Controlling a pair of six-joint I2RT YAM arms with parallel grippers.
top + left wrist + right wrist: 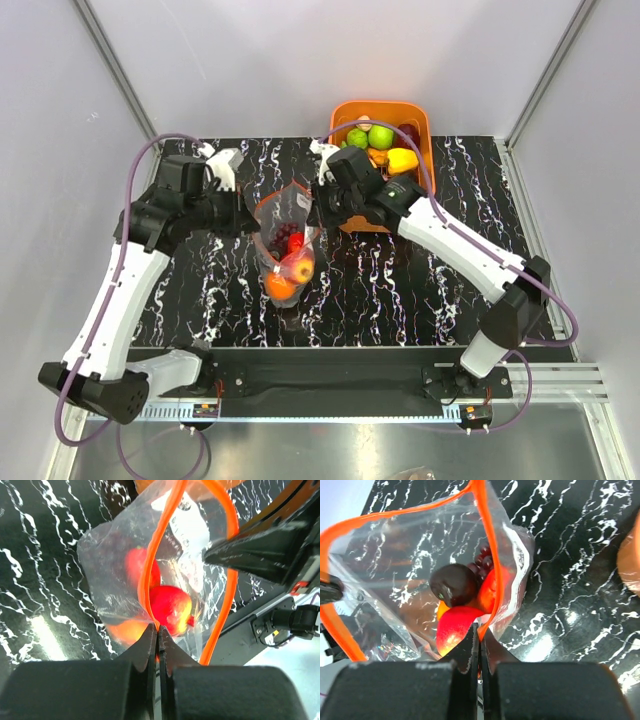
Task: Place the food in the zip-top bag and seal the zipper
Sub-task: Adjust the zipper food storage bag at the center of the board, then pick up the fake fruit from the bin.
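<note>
**Two grippers hold a filled bag's mouth open**

Over a black marbled table (480, 170), the left gripper (157, 630) and right gripper (480, 627) each pinch the zipper (233, 575) at opposite sides. The zip-top bag (285, 215) holds the food (290, 268). The print on its white label (187, 535) is too blurred to read.

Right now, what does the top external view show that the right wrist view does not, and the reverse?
Only top external: green fruit and yellow fruit in the orange basket, and both whole arms. Only right wrist: the right gripper shut on the zipper, and a dark round fruit seen clearly. Both: the open zip-top bag holding red and orange food over the black table.
</note>
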